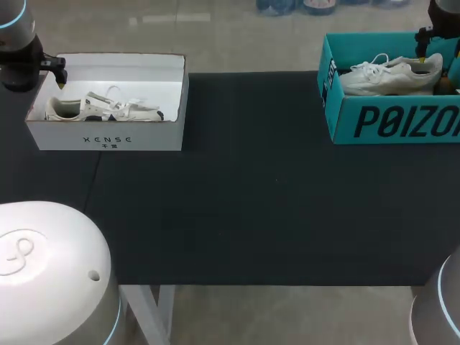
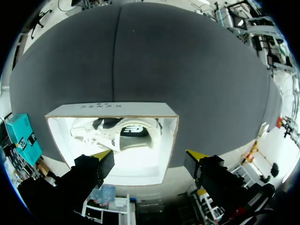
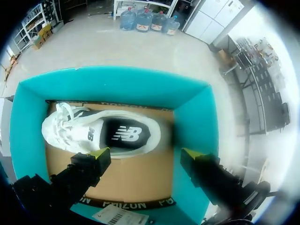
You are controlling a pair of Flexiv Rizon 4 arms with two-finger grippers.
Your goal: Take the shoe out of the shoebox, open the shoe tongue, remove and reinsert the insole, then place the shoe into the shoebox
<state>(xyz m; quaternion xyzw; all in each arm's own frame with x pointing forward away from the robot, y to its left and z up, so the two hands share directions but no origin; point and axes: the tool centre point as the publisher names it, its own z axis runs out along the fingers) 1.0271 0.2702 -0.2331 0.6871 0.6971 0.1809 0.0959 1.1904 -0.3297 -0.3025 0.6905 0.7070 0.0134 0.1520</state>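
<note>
Left gripper [image 2: 150, 154] hangs wide open, left shoe [image 2: 117, 133] just ahead; right gripper [image 3: 144, 153] likewise, right shoe [image 3: 101, 133] just ahead. Best descend straight, pinching each collar.

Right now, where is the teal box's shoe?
Head view: the white shoe lies inside the teal shoebox at the table's far right, below the right gripper.

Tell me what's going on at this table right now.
Nothing is held yet. The left gripper hangs open above the white shoebox at the table's far left, where a white-and-navy sneaker lies inside. The right gripper hangs open above the teal shoebox at the far right, which holds a white sneaker. Neither gripper touches a shoe, so taking one out has not begun.
</note>
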